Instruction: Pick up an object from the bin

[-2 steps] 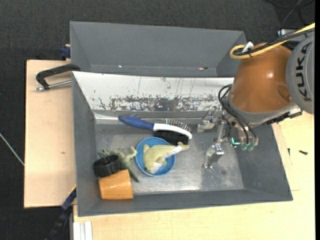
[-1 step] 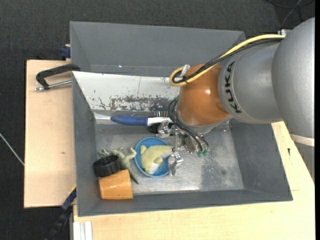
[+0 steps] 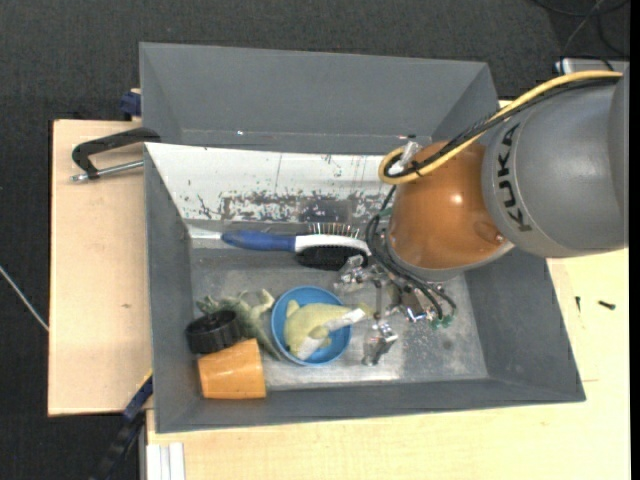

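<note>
Beside fingers (image 3: 377, 345), prob. apart: blue bowl (image 3: 305, 298)

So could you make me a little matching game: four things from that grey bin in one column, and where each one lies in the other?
Things
1. orange plastic cup
2. blue-handled brush with a black head
3. round blue bowl
4. black round cap

Places
A. mid-floor, just left of the claw
B. front left corner
C. along the back wall
D. just beyond the cup, toward the back wall

Pairs: 1-B, 2-C, 3-A, 4-D
</note>
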